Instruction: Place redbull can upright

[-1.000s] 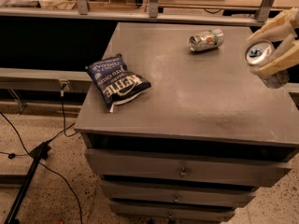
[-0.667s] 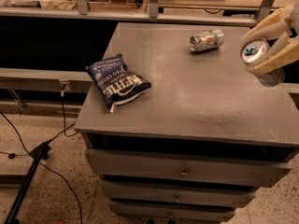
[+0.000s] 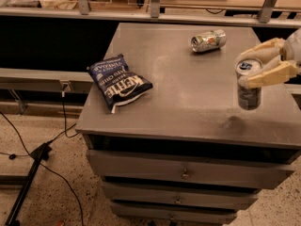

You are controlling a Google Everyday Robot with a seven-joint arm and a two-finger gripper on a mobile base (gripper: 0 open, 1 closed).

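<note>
The redbull can is a slim silver can with blue-grey markings and a blue-tinted top. It stands nearly upright at the right side of the grey cabinet top, low over the surface; whether its base touches I cannot tell. My gripper reaches in from the right edge, its cream fingers shut around the can's upper part.
A shorter silver can with green and orange print lies on its side at the back of the top. A dark blue Kettle chip bag lies at the left. Drawers are below; cables and a stand leg lie on the floor at left.
The gripper has moved left and down with the can. The can has turned from tilted with its top facing the camera to nearly upright over the cabinet top.
</note>
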